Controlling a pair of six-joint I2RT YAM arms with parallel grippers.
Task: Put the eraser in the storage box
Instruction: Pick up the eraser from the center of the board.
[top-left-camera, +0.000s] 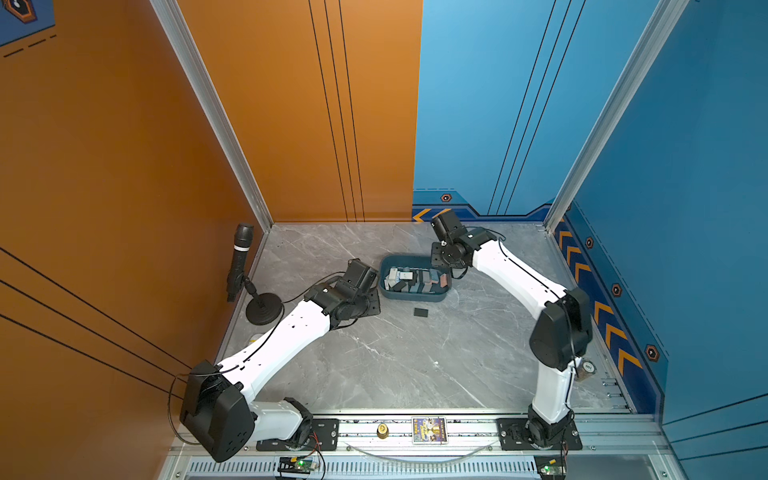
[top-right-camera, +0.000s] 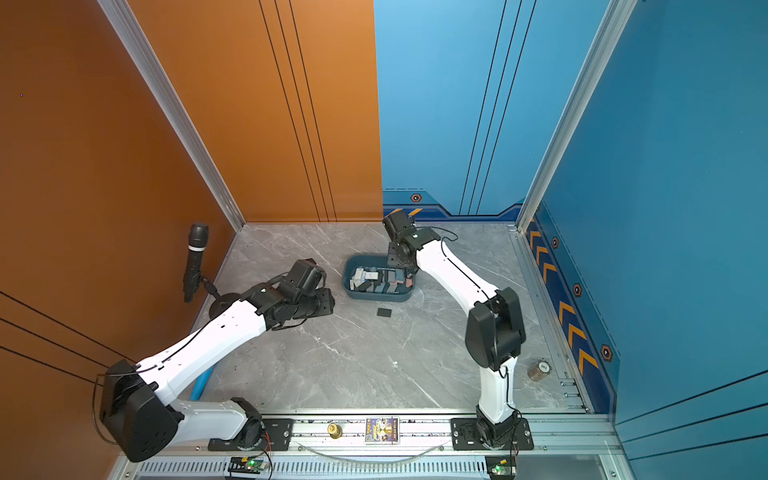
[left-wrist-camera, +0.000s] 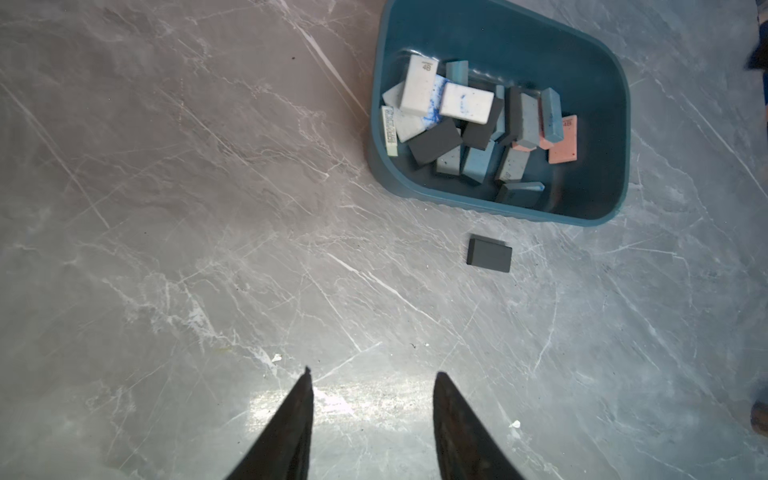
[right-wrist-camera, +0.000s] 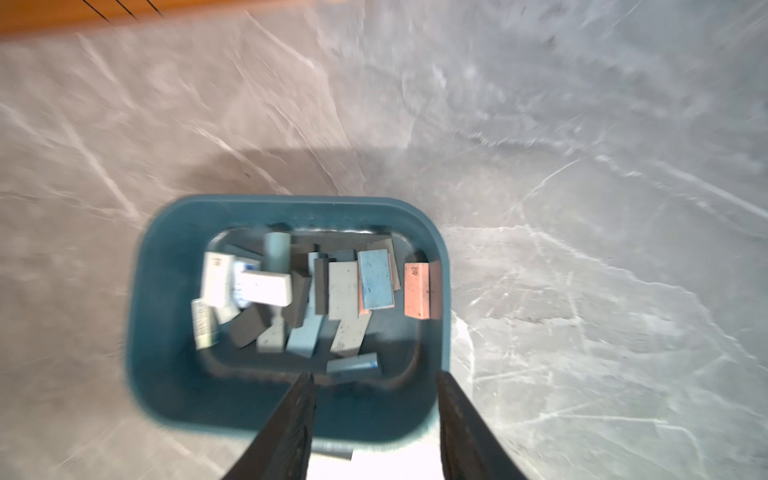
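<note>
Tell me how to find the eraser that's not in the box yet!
Look at the grey marble table, then find the dark teal storage box on it. Just in front of the box, not touching it, one flat black eraser lies alone on the bare table. The other erasers are all piled inside.

4B printed on a white eraser (left-wrist-camera: 419, 85), 4B on a pink eraser (right-wrist-camera: 416, 291)

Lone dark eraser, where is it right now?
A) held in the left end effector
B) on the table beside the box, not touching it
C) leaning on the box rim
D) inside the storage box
B: the dark eraser lies flat on the table with bare marble between it and the storage box; the left end effector is open and empty.
</note>
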